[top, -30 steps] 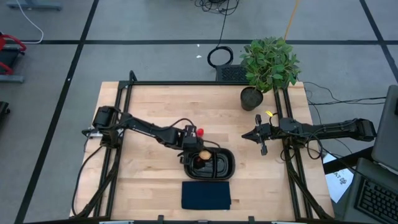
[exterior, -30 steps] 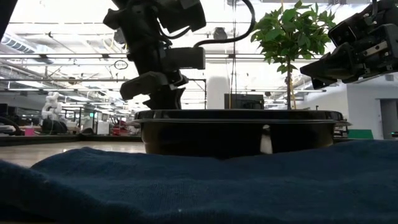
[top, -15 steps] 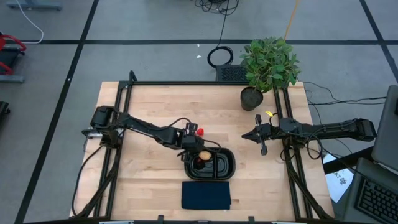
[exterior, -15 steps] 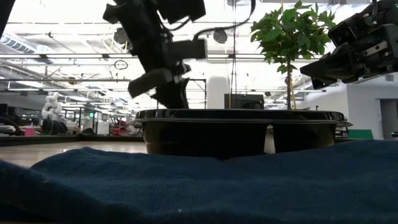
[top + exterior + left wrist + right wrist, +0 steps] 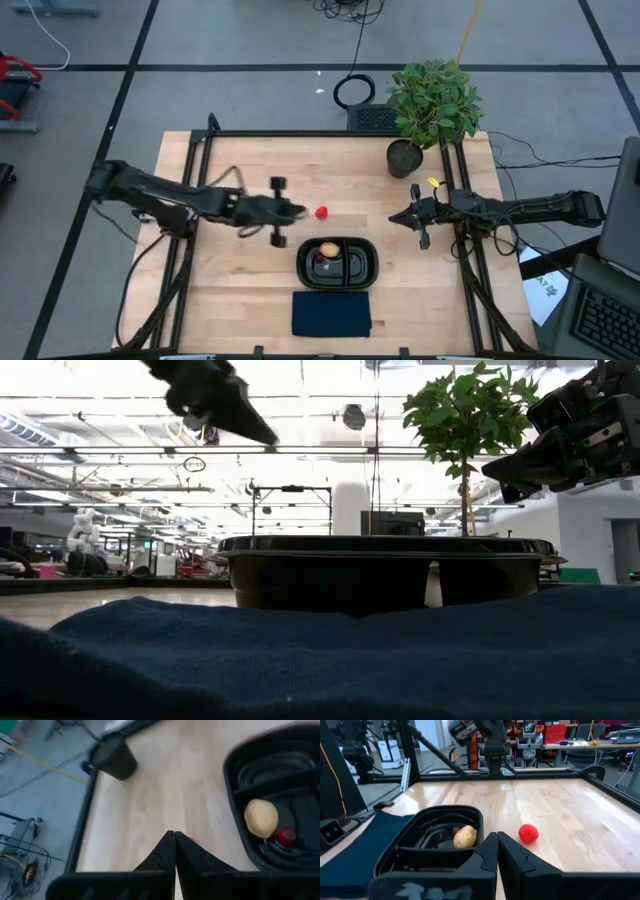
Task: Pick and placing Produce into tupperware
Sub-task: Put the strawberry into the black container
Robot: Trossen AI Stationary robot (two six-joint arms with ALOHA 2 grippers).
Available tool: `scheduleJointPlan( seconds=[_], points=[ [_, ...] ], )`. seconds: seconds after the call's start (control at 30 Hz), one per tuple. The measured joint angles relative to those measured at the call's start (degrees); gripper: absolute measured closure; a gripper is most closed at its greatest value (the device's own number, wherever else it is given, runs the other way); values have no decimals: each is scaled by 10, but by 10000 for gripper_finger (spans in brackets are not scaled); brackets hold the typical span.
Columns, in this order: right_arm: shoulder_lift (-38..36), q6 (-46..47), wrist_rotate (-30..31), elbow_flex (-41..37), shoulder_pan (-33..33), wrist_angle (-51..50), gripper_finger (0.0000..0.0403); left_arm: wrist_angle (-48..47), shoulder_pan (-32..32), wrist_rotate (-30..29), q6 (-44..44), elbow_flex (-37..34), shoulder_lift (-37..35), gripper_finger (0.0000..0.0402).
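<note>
Two pieces of produce, a tan-orange ball point(image 5: 328, 249) and a tiny dark red one point(image 5: 286, 836), sit in the black tupperware point(image 5: 368, 263); the bright red ball point(image 5: 322, 212) remains on the table. Left gripper point(image 5: 296, 211) beside it appears pinched closed, empty; right gripper point(image 5: 398, 219) waits closed.

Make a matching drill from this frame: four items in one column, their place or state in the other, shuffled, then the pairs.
Items:
1. bright red ball
2. tan-orange ball
3. left pincer
4. potted plant

Places or states:
A. at the table's far right corner
B. inside the tupperware
C. on bare wood beyond the tupperware
D. shut, just beside the red ball

Pairs: 1-C, 2-B, 3-D, 4-A
</note>
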Motion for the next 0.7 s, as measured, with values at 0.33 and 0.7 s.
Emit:
scheduleJointPlan(
  seconds=[0.33, 0.7],
  points=[
    [-18, 18, -1, 0, 0, 2, 403, 206, -12, -14, -68, -220, -187, 401],
    [-74, 42, 0, 0, 0, -14, 403, 397, -24, -8, -35, -358, -285, 401]
  ],
)
